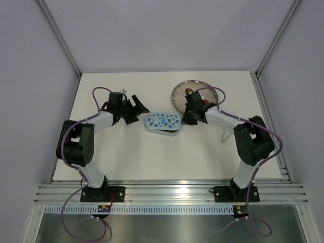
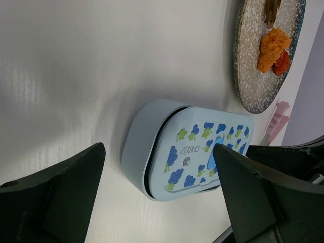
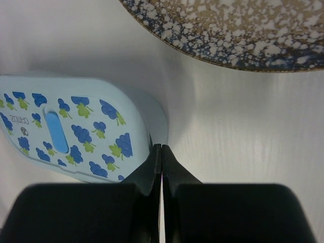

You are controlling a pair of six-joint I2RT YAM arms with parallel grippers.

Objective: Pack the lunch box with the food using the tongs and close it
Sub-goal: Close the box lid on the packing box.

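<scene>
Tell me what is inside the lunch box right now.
Its flowered lid covers the lunch box, sitting slightly askew; something red and orange shows through the gap. The contents are mostly hidden.

Arms [image 1: 101,120]: white links, black joints, purple cables [image 1: 94,96]. Left gripper [image 2: 158,149], right gripper [image 3: 161,148]: black wedge fingers [image 2: 55,192]. Black bases [image 1: 104,194].
</scene>
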